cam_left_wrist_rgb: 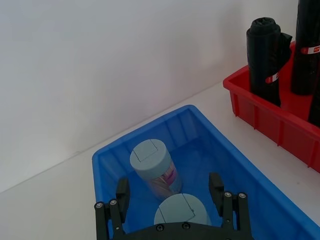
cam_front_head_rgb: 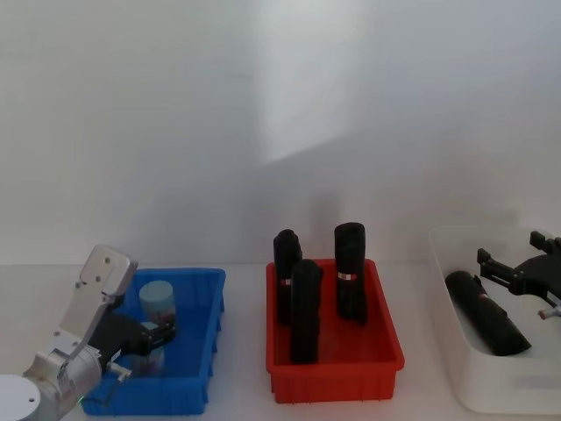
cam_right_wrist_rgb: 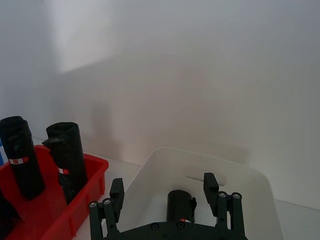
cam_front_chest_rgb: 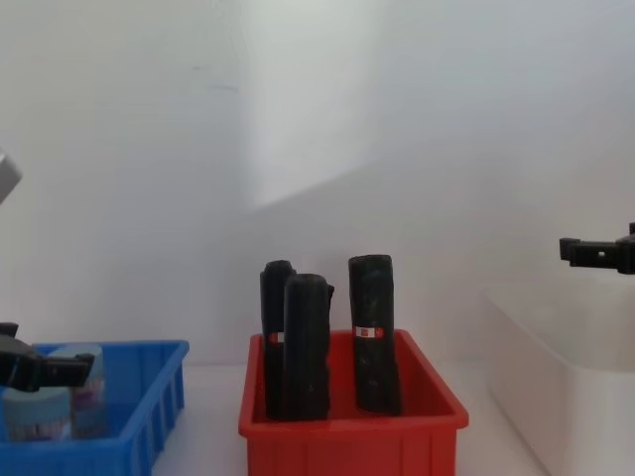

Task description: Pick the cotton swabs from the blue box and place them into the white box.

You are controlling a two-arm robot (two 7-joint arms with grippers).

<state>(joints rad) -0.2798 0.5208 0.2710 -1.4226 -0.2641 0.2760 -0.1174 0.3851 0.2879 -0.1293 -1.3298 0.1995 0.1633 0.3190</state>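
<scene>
Two cotton swabs tubs stand in the blue box [cam_front_head_rgb: 197,351] at the left. The far tub [cam_left_wrist_rgb: 152,165] leans a little, and the near tub [cam_left_wrist_rgb: 182,212] sits lower down. My left gripper [cam_left_wrist_rgb: 169,186] is over the blue box [cam_left_wrist_rgb: 235,165], open, its fingers [cam_left_wrist_rgb: 216,186] just above the near tub without touching it. In the head view one tub [cam_front_head_rgb: 158,303] rises behind the left gripper [cam_front_head_rgb: 145,344]. At the right, my right gripper [cam_front_head_rgb: 515,267] hovers open over the white box [cam_front_head_rgb: 456,368], which holds a lying black cylinder [cam_front_head_rgb: 486,314].
The red box [cam_front_head_rgb: 333,368] stands between the two boxes and holds three upright black cylinders [cam_front_head_rgb: 349,270] with red bands. A white wall rises close behind everything. Bare table separates the boxes.
</scene>
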